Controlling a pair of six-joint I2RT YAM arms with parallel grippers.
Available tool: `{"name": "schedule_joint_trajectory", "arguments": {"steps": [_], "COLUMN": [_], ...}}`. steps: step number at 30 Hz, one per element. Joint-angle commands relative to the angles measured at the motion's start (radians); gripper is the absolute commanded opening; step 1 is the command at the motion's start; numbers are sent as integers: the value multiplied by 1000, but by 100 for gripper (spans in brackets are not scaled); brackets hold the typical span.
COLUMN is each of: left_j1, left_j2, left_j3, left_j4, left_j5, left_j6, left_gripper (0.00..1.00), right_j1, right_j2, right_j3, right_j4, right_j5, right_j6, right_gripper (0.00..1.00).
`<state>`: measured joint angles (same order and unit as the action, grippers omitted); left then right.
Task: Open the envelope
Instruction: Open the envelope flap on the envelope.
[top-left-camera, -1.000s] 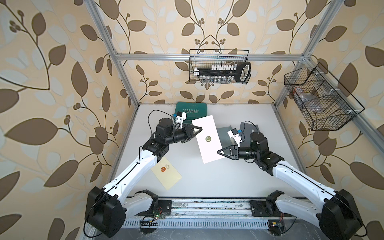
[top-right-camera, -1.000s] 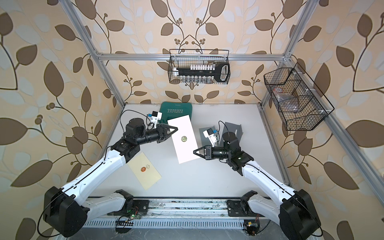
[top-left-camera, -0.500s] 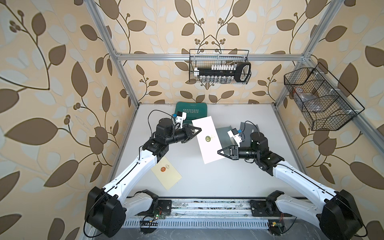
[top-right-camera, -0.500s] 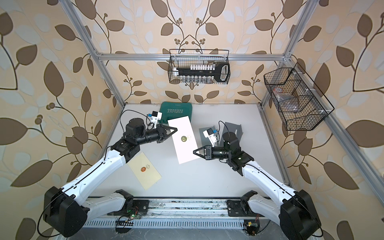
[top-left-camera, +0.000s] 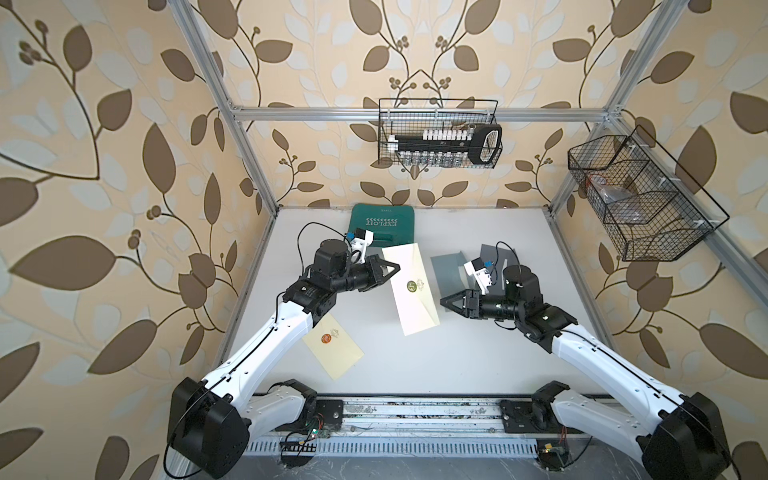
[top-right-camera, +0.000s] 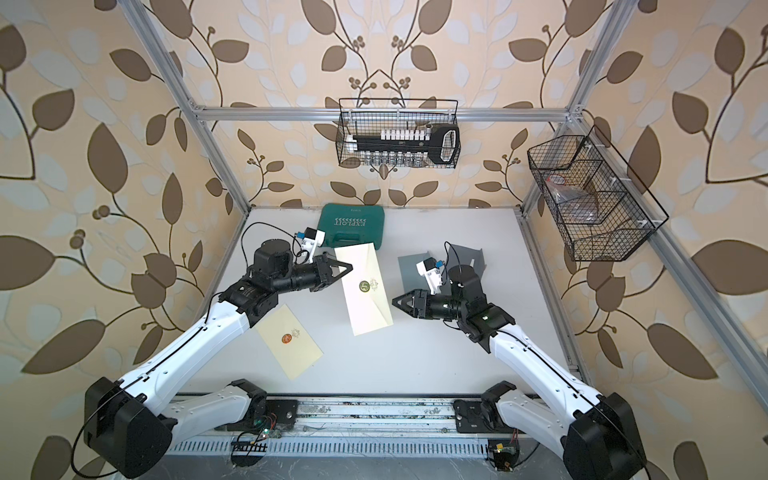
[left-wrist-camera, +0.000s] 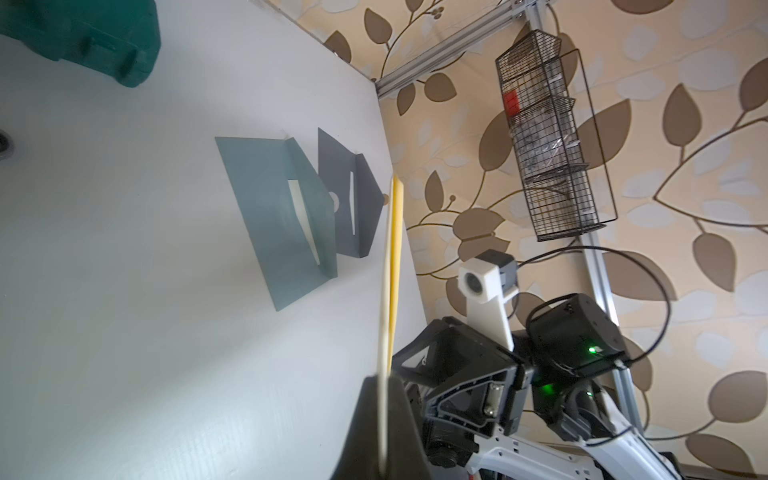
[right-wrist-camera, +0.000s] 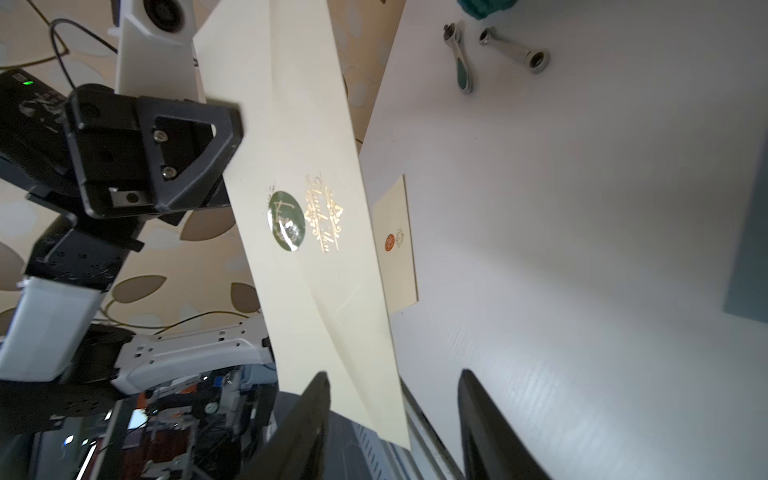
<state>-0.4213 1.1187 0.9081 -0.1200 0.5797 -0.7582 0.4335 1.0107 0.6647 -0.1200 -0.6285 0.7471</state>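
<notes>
With left gripper (top-left-camera: 392, 267) clamped on a long edge of the envelope (top-left-camera: 415, 299) and right gripper (top-left-camera: 446, 302) spread apart just beside the opposite edge, held aloft above the table (top-left-camera: 457, 365), green seal (top-left-camera: 411, 286) intact. Could swing or slip from that one-sided pinch if tugged.

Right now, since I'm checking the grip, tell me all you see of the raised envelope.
The raised envelope is cream paper, long, flap shut under a round green sticker beside gold lettering. It hangs clear of the table, tilted. The left jaws pinch one long edge; the right jaws stand open near the opposite edge, contact unclear.
</notes>
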Motion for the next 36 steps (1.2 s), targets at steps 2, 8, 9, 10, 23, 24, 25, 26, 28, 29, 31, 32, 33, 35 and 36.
{"name": "schedule_joint_trajectory", "arguments": {"steps": [2,8,9,10,23,24,25,26,28,29,31,32,33,35,36], "left_j1": [-85,-229,-249,-272,-471,-471,-471,-471,-471,-471,-471,-471,-471,-471,-471], "left_j2": [-46,-44,-43,-43,-47,-43,-40,-37,-36,-34,-33,-33,-33,-28,-24], "left_j3": [73,67,64,58,-122,-130,-136,-141,-158,-166,-178,-182,-186,-187,-186], "left_j4": [-151,-178,-176,-167,121,134,144,154,182,196,218,227,236,242,245], "left_j5": [-198,-427,-463,-502,-841,-843,-843,-849,-832,-817,-791,-775,-762,-744,-732], "left_j6": [190,283,294,304,424,425,428,426,435,446,453,457,456,455,456], "left_gripper": [0,0,0,0,0,0,0,0,0,0,0,0,0,0,0], "right_j1": [-37,-170,-185,-205,-124,-100,-86,-61,-19,5,44,64,86,120,139], "right_j2": [-39,-46,-42,-36,-46,-50,-52,-51,-47,-42,-34,-28,-23,-11,-4], "right_j3": [66,19,4,-16,-12,-9,-3,4,28,42,66,76,86,101,109], "right_j4": [-157,-111,-113,-122,-87,-95,-101,-111,-145,-163,-191,-204,-212,-226,-232], "right_j5": [196,150,151,139,153,180,200,225,281,311,359,382,409,451,474], "right_j6": [58,226,278,348,252,245,239,226,199,184,158,148,141,131,127], "right_gripper": [60,98,98,97,84,84,83,83,82,82,81,81,80,79,79]}}
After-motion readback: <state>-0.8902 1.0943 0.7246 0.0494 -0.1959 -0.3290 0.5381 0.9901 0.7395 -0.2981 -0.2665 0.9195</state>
